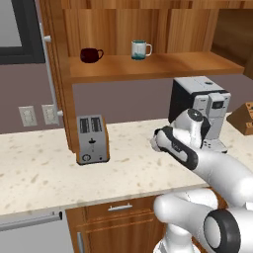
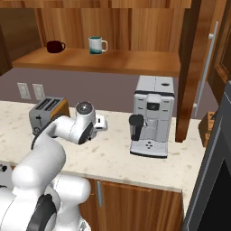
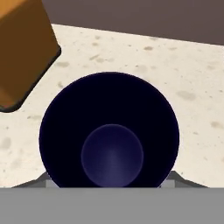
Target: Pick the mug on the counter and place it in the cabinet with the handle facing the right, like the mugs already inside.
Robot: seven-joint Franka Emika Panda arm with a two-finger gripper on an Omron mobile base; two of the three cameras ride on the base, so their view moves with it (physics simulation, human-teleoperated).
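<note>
Hand view, nearest: the mug (image 3: pixel 109 131) sits directly under the camera, its dark navy mouth and paler floor looked straight down into. Speckled counter (image 3: pixel 192 74) on all sides of it. The finger tips rise at the bottom edge on either side of the rim, but whether they press on the mug's wall cannot be told from here. How far the hand is open: cannot tell. The handle is not visible from above.

Toaster corner (image 3: pixel 22 48) at upper left in the hand view, near the mug but apart from it.

Base views: the arm is bent forward and low over the counter, wrist turned down, the gripper (image 2: pixel 100 123) between the toaster (image 1: pixel 92 139) and the coffee machine (image 2: pixel 151 117). The mug itself is hidden behind the wrist in both.

Judgement on the step: this is the grasp, task barely begun. Doing it well means closing squarely across the mug's wall, centred as it is now, and knowing where the handle lies before lifting, since its direction has to be right at the end. Lift straight up to avoid the toaster and the machine.

Farther, above: the cabinet shelf (image 1: pixel 163 66) holds a maroon mug (image 1: pixel 90 55) at left and a teal-rimmed white mug (image 1: pixel 140 50) near the middle, handles pointing right. Bare board to the right of them looks like the natural landing spot.
</note>
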